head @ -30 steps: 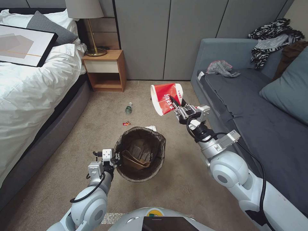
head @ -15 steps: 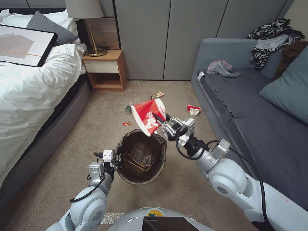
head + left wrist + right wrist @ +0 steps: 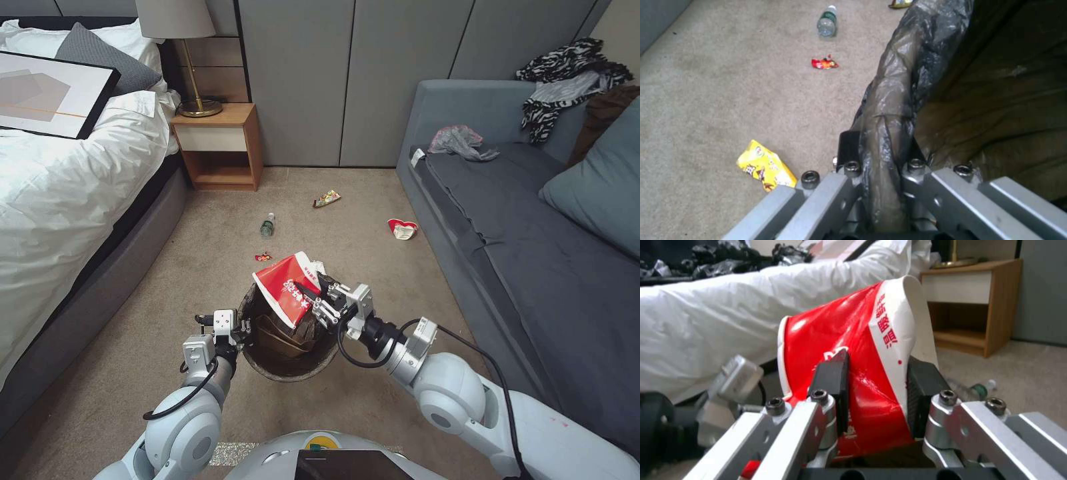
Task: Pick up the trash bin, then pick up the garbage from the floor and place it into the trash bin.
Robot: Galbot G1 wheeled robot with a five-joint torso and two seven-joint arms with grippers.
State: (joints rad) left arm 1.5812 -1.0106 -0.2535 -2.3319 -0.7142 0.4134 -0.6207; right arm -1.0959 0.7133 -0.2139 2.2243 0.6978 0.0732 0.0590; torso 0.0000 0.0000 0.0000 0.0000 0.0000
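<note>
Head view: the red-and-white cup [image 3: 288,288] hangs tilted over the trash bin's [image 3: 280,363] rim, pinched by the right gripper [image 3: 313,301]. The left gripper [image 3: 241,327] clamps the bin's bag-covered edge above the carpet [image 3: 133,373].

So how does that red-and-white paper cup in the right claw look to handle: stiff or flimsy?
Probably flimsy: the paper cup looks squashed and creased between the right claw's fingers. Likely light too, since a pinch on its wall alone holds it tilted over the trash bin. Its glossy surface might be slippery, though here it sits firmly pinched.
</note>
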